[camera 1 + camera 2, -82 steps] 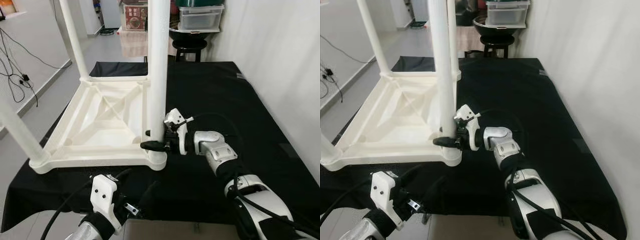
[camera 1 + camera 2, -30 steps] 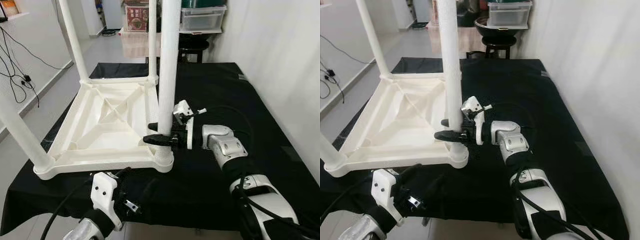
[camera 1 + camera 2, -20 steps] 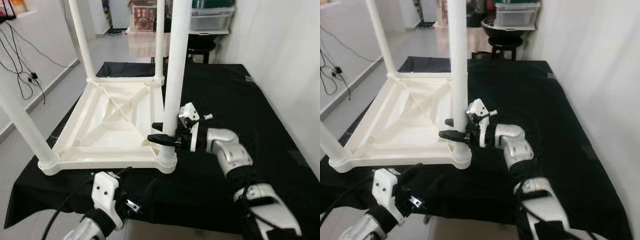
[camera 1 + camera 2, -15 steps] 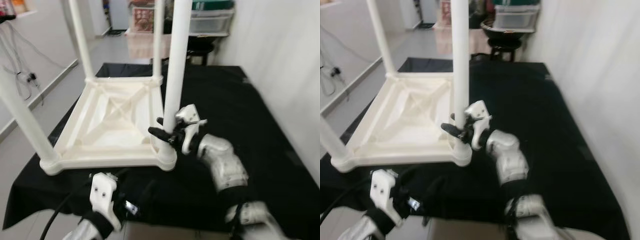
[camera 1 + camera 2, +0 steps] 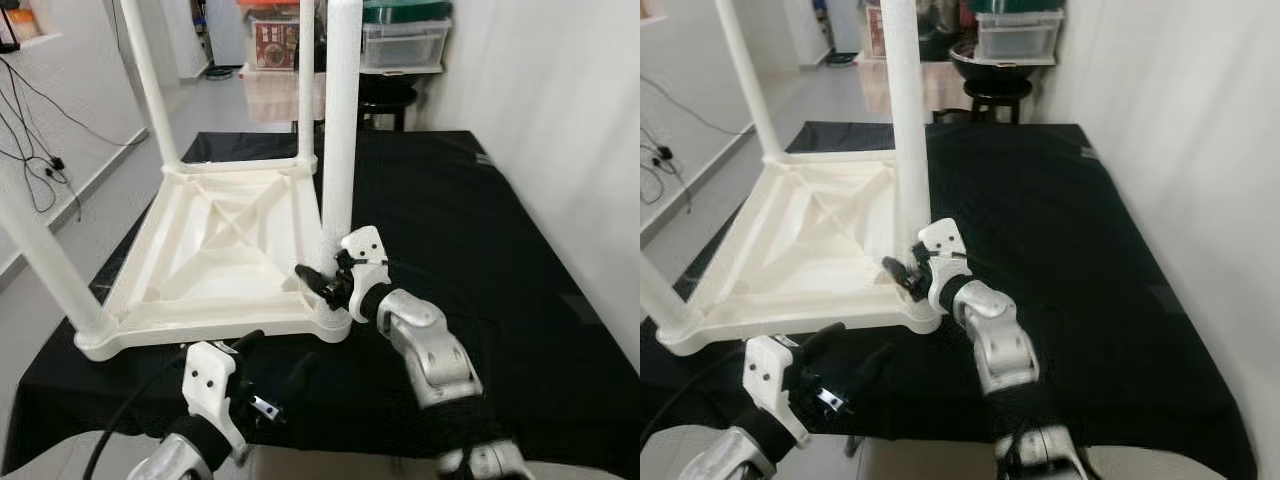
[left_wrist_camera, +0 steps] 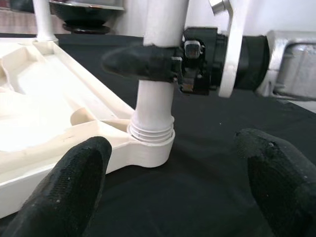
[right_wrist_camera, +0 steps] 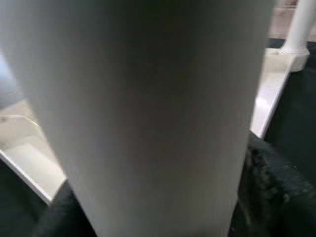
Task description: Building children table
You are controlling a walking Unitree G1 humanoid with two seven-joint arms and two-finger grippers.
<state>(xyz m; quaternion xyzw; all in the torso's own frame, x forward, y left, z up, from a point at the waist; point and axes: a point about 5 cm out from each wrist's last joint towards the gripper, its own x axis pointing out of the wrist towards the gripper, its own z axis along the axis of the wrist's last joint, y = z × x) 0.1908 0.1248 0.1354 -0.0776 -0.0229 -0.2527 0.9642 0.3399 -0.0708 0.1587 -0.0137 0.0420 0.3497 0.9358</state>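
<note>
Lighting, as I see it: bright, even, daylight from twelve o'clock; head views sharp; right wrist view blurred, defocused.

The right arm reaches forward and inward from the lower right, its silver forearm angled up toward the centre, and the right gripper (image 5: 322, 278) has its two black fingers (image 6: 143, 63) closed around the white table leg (image 5: 338, 150) just above the leg's base. The left arm sits low at the near edge, bent so that the left gripper (image 5: 272, 372) points forward toward that same corner, its two black fingers (image 6: 74, 182) spread wide apart and holding nothing.
</note>
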